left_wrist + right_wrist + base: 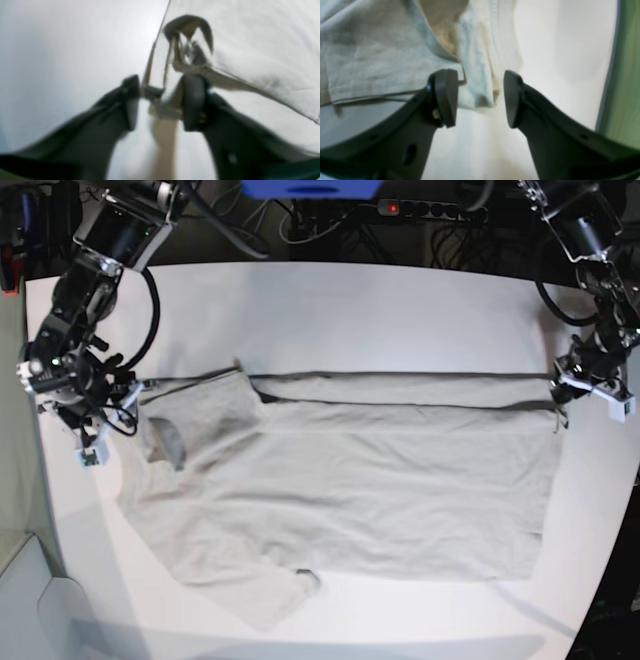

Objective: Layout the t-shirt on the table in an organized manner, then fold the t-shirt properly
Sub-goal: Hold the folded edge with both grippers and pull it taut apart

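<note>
The light grey-beige t-shirt [350, 490] lies spread across the white table [350, 310], its far strip folded over toward the middle. At the shirt's right end, my left gripper [578, 385] stands with its jaws apart around a bunched corner of the hem [162, 110]. The left gripper [161, 100] is blurred in its wrist view. My right gripper [100, 405] is at the shirt's left end by the sleeve. In the right wrist view the right gripper [481, 97] is open, and a cloth edge [475, 85] lies between its fingers without being pinched.
Cables and a power strip [420, 208] run behind the table's curved far edge. A green surface [627, 75] shows past the table edge in the right wrist view. A pale grey object [30, 600] sits off the table's near left corner.
</note>
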